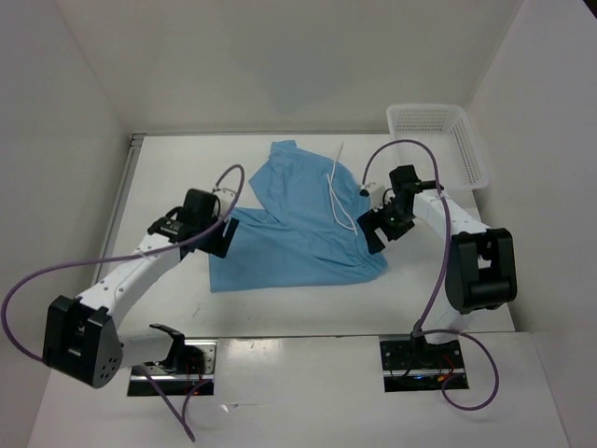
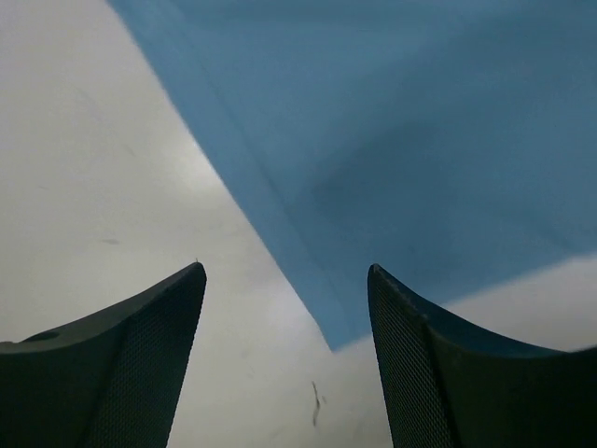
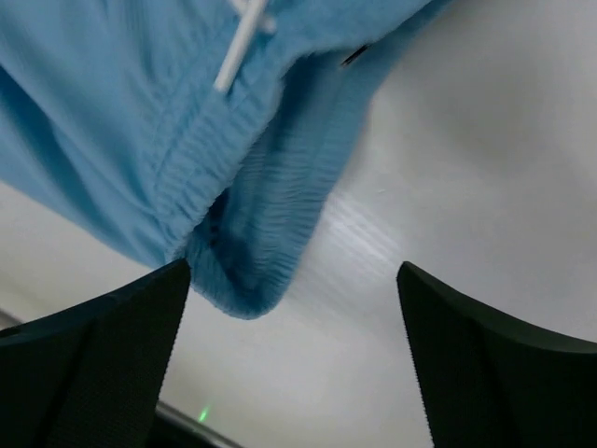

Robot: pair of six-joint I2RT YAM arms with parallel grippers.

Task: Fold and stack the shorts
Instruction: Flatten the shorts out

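Shorts [image 1: 298, 233] lie between left pincer [image 2: 284, 271] and right pincer [image 3: 292, 265], both spread wide, empty.

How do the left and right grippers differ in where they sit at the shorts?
The left gripper is over a plain hemmed corner of the shorts, at their left edge; the right gripper is over the gathered waistband, near the white drawstring, at their right edge. Both are open, gripping nothing.

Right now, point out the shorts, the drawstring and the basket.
shorts [image 1: 298, 238], top external view, middle of the blue fabric.
drawstring [image 1: 333, 179], top external view, midway along the white cord.
basket [image 1: 474, 149], top external view, right-hand mesh wall.
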